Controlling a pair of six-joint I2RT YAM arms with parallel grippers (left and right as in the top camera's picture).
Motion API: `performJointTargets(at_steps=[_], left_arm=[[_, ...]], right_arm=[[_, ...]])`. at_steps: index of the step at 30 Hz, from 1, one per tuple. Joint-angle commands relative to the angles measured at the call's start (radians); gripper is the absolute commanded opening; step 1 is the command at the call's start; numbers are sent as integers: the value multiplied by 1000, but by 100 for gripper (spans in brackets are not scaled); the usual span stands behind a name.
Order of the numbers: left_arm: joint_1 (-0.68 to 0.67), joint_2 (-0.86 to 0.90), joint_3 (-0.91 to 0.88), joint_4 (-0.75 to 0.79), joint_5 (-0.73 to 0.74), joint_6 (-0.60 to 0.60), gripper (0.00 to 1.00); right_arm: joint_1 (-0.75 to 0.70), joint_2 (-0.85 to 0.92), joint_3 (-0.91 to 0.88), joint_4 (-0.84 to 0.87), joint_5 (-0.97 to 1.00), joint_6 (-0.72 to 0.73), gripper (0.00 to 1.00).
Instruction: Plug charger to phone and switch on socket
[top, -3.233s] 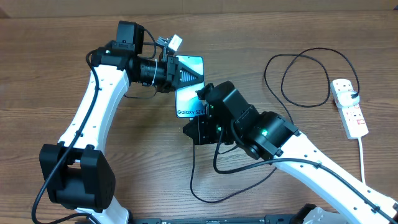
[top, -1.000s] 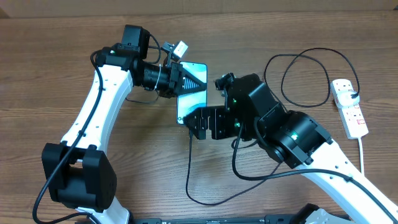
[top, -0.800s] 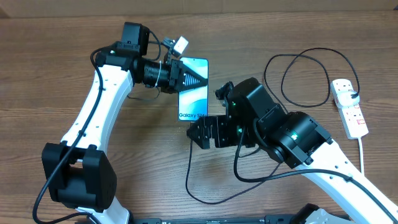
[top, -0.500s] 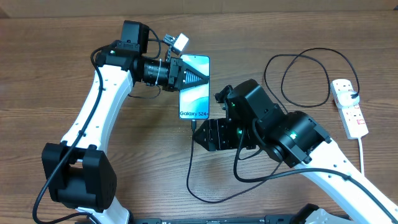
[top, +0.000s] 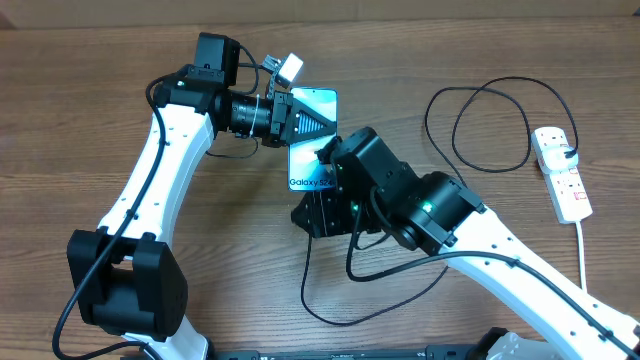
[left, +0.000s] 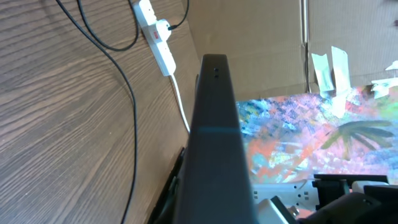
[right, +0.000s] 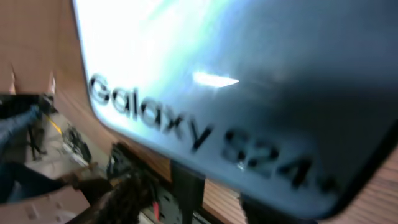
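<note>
My left gripper (top: 312, 122) is shut on the upper end of the phone (top: 305, 158) and holds it above the table, its lit screen reading "Galaxy S24". In the left wrist view the phone (left: 214, 143) shows edge-on as a dark slab. My right gripper (top: 322, 205) covers the phone's lower end; how its jaws stand is hidden. The right wrist view is filled by the blurred phone screen (right: 205, 81), with a black stub (right: 186, 186) under its bottom edge. The charger cable (top: 308, 290) drops from under the right gripper, loops over the table and runs to the socket (top: 562, 175) at the far right.
The socket's white cord (top: 583, 250) trails toward the front right edge. The charger's upper loop (top: 480, 125) lies between the right arm and the socket. In the left wrist view the socket (left: 157, 38) and the charger cable (left: 127, 93) lie against a cardboard wall.
My right gripper has swung from the phone's right side back over its lower end, with its jaws narrowing. The left gripper has shifted the phone slightly up and right.
</note>
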Motion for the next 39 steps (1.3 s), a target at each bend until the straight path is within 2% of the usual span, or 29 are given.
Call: performJointTargets(at_steps=[1,5,9,13,21,25,28,30,39], left_arm=[[1,-14,0,3,63,-21,4],[1,-14,0,3,63,-21,4],[1,-14,0,3,63,-22,4],[1,-14,0,3,62,-22,4],[1,-14,0,-6,62,-19,4],[1,-14,0,-57,63,39,4],[1,-14,0,-102,63,87,4],[1,-14,0,-106,63,93,4],[-12,-14,0,-106,72,112,4]], right_arm=[[-7,7,24,21,22,1,43],[-7,8,24,26,21,25,26],[-7,8,24,26,18,27,21],[-7,8,24,27,19,27,4],[-10,8,24,32,20,27,4],[-48,8,24,30,13,26,4],[-98,8,24,39,-76,-2,4],[-129,8,24,38,-125,-8,4],[-160,43,34,42,-119,0,4]])
